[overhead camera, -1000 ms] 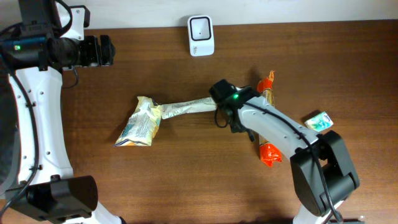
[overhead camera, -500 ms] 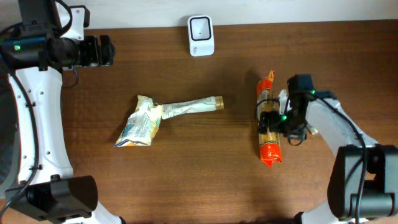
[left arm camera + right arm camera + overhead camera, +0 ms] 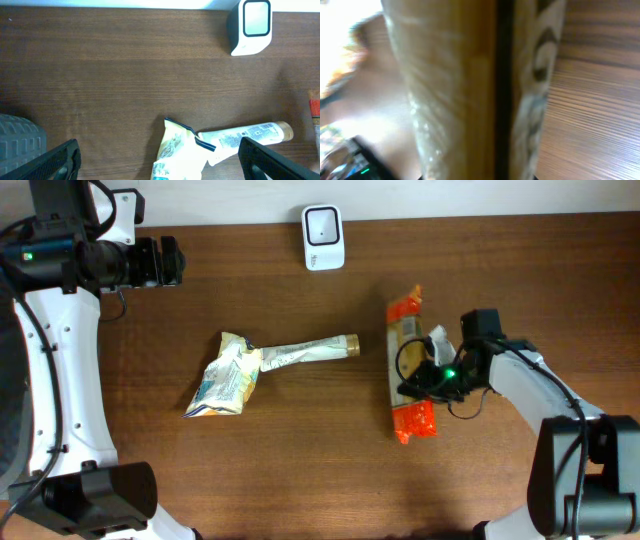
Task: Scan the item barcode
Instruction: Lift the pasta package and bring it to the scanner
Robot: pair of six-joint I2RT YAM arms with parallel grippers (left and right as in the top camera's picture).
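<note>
1. My right jaws are pinched narrow across the middle of the long packet (image 3: 404,335), and its orange ends stick out on either side of the grip
2. In the right wrist view the packet fills the frame hard against the jaws, too blurred for me to read any print, with a strip of bare counter (image 3: 600,115) beside it
3. My left jaws stand wide and hold nothing, well apart from the packet; the left wrist view shows both fingertips (image 3: 60,159) spread to the frame's edges
4. The white scanner (image 3: 323,237) lies on the counter between the two sets of jaws, apart from the packet and touched by neither
5. A crumpled bag (image 3: 225,375) and a tube (image 3: 305,352) lie touching end to end, left of my right jaws and nearer than my left jaws
</note>
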